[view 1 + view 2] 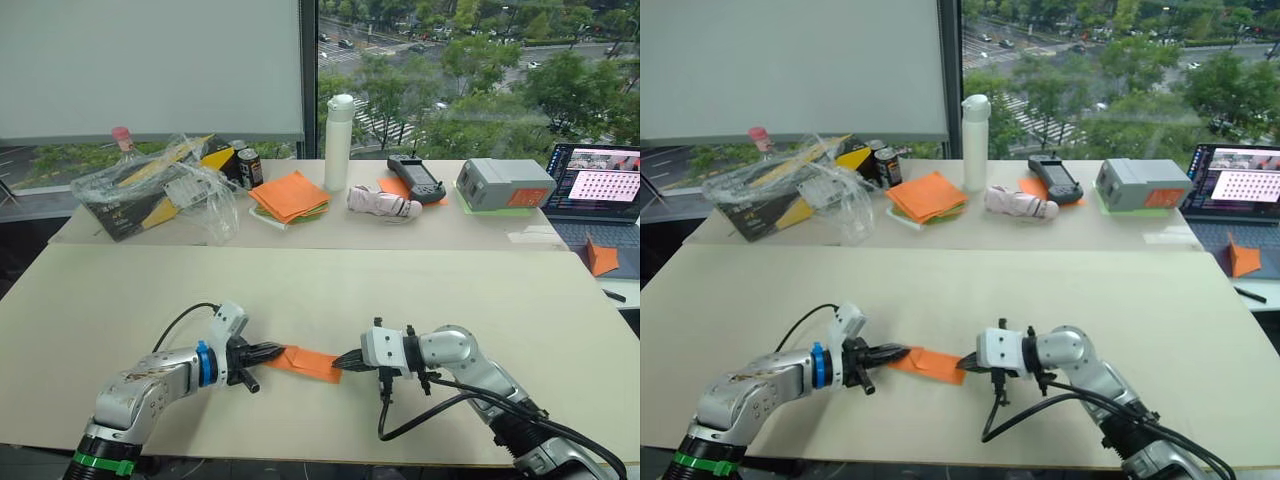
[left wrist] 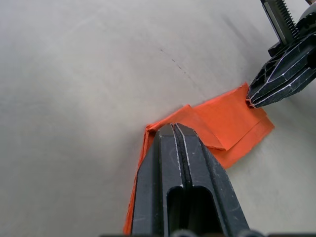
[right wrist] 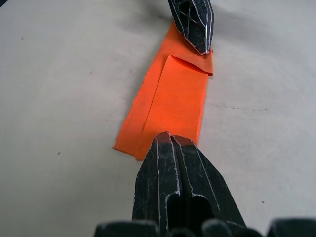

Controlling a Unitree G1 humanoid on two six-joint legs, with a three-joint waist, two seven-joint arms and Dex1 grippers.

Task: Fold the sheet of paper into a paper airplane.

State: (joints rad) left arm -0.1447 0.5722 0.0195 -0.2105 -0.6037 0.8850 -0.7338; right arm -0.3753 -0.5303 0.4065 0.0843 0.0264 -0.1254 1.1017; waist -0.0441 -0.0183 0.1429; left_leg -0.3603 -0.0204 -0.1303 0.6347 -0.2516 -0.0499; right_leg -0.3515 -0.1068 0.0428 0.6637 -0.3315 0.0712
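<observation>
The sheet of paper [image 1: 305,361] lies flat on the near desk [image 1: 330,290], folded into a narrow orange strip with layered creases visible on its upper face. It sits between the two hands, close to the near edge of the desk.

The left hand [image 1: 279,351] has its two black fingers pressed together at the left end of the strip; the left wrist view shows the fingertips closed over the paper's edge. The right hand [image 1: 338,364] has its fingers likewise pressed together and pinches the right end of the strip, as the right wrist view confirms. Both hands point toward each other along the strip.

Beyond the near desk stands a second desk [image 1: 300,228] against the window. From the robot's left to right it carries:
- a clear plastic bag [image 1: 160,182] over a black and yellow box
- two dark cans [image 1: 245,166]
- a stack of orange and green sheets [image 1: 291,196]
- a tall white bottle [image 1: 339,142]
- a small white folded item [image 1: 384,204]
- a black handheld controller [image 1: 416,177]
- a grey box [image 1: 503,184]
- an open laptop [image 1: 598,196], with a small orange folded paper [image 1: 601,257] lying on it
</observation>
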